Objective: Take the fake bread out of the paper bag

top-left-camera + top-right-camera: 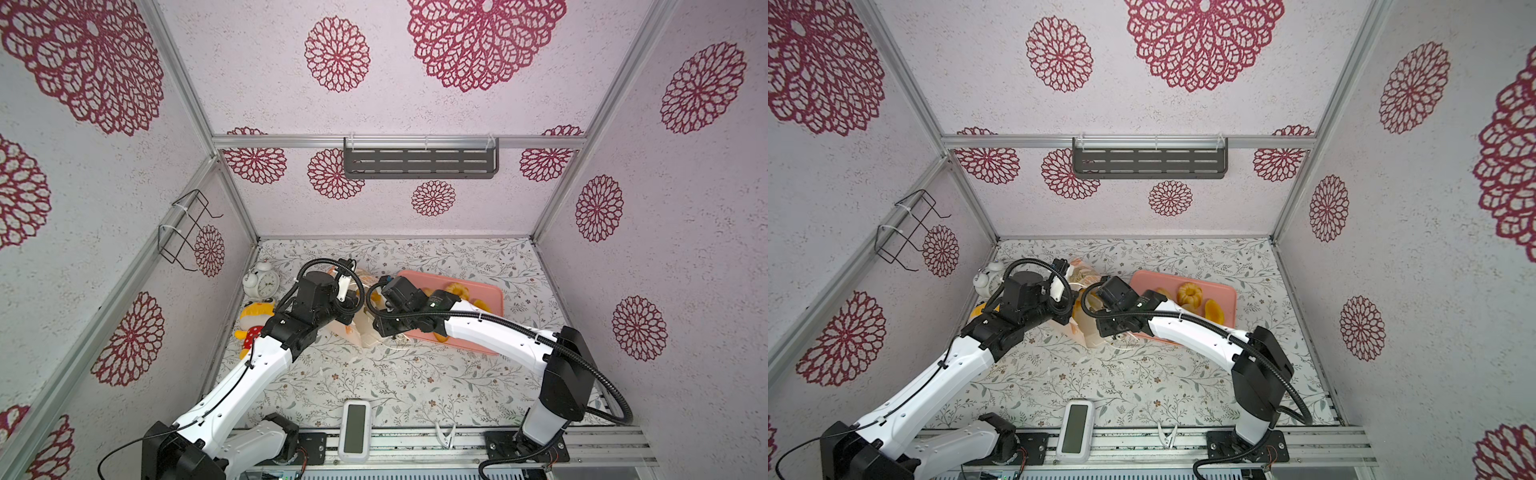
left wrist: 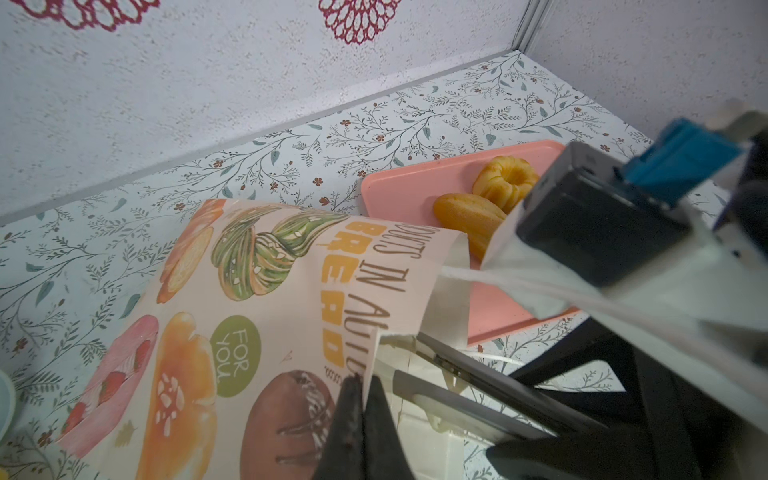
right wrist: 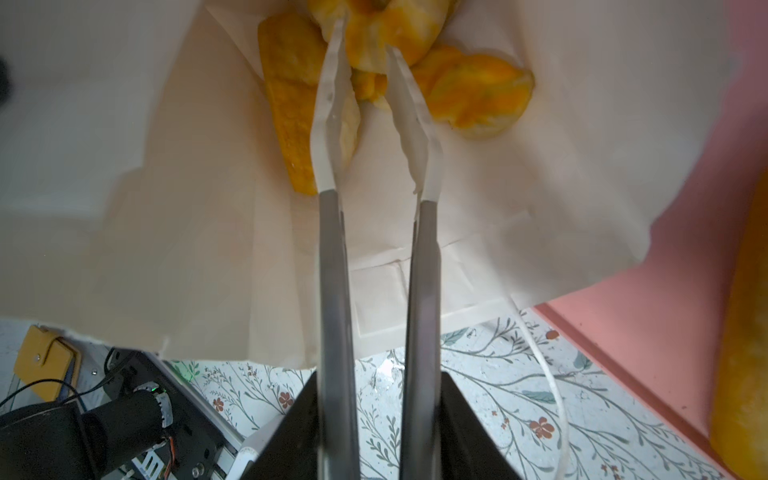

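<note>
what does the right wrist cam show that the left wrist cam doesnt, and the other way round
Only the right wrist view: the inside of the paper bag, with several pieces of fake bread lying deep in it.

Only the left wrist view: the bag's printed outside, the left gripper pinched shut on the bag's rim, and a fluted ring bun on the pink tray.

Both: the bag, the tray, the floral table, and the right gripper reaching into the bag with its long fingers apart.
</note>
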You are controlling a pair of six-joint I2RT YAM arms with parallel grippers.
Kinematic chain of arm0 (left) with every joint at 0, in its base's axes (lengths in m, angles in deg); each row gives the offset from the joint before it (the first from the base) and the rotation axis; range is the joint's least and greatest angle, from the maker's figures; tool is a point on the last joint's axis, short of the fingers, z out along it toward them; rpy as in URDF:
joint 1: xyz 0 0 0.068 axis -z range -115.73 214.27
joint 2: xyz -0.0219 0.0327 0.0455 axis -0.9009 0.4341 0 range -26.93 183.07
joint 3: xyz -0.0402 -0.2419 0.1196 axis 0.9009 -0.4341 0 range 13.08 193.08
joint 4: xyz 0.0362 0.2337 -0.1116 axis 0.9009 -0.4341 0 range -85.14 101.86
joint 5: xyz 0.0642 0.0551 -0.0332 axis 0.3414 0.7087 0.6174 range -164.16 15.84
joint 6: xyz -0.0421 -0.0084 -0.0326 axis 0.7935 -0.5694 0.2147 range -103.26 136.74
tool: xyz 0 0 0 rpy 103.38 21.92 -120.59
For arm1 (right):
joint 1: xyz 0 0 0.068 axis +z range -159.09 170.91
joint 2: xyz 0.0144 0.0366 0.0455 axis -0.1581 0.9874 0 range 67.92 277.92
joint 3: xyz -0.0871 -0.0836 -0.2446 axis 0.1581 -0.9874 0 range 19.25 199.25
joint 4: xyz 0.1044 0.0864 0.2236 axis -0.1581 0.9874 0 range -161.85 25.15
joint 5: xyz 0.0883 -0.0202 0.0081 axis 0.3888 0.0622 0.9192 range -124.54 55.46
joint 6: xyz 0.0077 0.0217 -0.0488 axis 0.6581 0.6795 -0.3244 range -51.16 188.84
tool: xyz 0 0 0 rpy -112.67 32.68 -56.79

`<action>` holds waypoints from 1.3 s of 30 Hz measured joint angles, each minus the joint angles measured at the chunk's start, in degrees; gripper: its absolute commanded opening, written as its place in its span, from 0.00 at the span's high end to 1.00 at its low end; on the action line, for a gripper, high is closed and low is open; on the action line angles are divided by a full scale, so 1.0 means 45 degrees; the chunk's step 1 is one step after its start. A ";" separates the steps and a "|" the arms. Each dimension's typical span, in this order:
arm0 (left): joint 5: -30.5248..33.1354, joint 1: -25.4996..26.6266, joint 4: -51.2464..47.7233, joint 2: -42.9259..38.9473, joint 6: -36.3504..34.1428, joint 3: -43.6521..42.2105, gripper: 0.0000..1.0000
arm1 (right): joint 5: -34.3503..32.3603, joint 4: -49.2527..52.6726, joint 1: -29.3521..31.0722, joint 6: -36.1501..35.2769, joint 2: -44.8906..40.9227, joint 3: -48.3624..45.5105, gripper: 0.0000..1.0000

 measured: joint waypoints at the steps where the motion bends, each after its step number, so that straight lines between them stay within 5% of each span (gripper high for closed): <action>1: -0.0019 0.0000 0.0000 0.0000 0.0000 0.0000 1.00 | -0.0005 0.0029 -0.0053 -0.0010 0.0097 0.0160 0.57; 15: -0.0311 0.0000 -0.0005 0.0000 -0.0058 0.0000 1.00 | -0.0607 0.1151 -0.0748 -0.0248 0.1982 0.2108 0.54; 25: -0.0476 0.0000 -0.0097 0.0000 -0.0102 0.0000 1.00 | 0.0311 -0.0602 -0.0811 -0.0476 0.1656 0.0661 0.45; 39: -0.0559 0.0000 -0.0131 0.0000 -0.0151 0.0000 1.00 | 0.0627 0.0112 -0.1219 -0.0364 0.2079 0.1909 0.49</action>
